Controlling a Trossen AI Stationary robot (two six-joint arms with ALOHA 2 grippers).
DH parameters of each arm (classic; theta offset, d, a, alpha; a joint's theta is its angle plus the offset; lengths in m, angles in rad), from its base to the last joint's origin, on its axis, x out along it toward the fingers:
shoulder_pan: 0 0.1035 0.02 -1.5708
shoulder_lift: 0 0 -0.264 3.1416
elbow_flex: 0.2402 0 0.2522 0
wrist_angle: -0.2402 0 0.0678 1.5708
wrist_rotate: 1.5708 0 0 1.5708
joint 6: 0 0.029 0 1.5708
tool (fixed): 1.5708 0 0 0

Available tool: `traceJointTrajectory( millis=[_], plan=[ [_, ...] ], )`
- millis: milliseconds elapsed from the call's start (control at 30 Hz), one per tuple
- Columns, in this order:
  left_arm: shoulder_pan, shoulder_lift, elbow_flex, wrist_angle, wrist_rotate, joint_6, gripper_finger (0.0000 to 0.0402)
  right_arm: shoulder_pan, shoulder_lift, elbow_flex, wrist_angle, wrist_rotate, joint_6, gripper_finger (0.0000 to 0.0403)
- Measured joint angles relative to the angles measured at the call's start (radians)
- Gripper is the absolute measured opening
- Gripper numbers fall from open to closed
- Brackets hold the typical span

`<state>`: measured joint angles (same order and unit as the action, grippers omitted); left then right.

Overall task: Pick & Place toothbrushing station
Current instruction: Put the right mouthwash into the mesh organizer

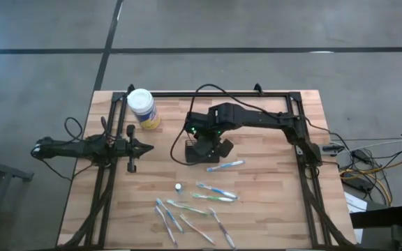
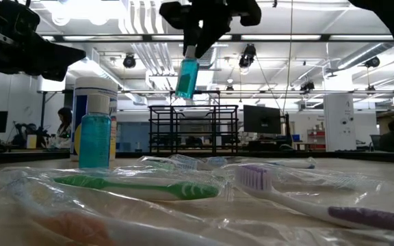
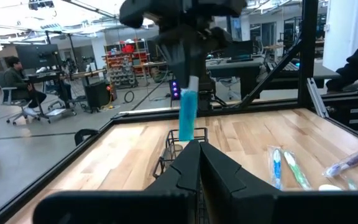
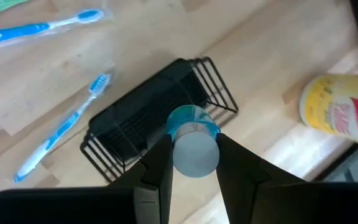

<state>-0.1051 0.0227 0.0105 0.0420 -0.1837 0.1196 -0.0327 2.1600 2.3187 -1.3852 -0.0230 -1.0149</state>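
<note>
While the right gripper [image 4: 194, 163] hangs above the black wire caddy [image 4: 143, 121], its fingers clamp the pale cap of a small blue bottle [image 4: 193, 122] held upright over the caddy's opening. The caddy sits mid-table, and nothing can be made out inside it. A wrapped blue toothbrush [image 1: 225, 166] lies just beside it. The left gripper [image 1: 144, 146] waits nearby, fingers together, near the yellow jar [image 1: 143, 109].
</note>
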Motion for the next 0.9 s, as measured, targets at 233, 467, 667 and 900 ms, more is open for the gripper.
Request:
traceJointTrajectory(
  millis=[233,467,667,900],
  plan=[
    [0.0,0.0,0.0,-0.001,0.0,0.0,0.0014,0.002,0.005,-0.039,0.033,-0.011,-0.001,0.0089],
    [0.0,0.0,0.0,-0.003,0.0,0.001,0.0014,0.007,0.006,-0.103,0.073,-0.016,-0.009,0.0089],
    [0.0,0.0,0.0,-0.004,0.0,0.001,0.0014,0.009,0.007,-0.133,0.092,-0.053,-0.032,0.0089],
    [0.0,0.0,0.0,-0.004,0.0,0.001,0.0014,0.009,0.007,-0.154,0.093,-0.054,-0.044,0.0089]
  ],
)
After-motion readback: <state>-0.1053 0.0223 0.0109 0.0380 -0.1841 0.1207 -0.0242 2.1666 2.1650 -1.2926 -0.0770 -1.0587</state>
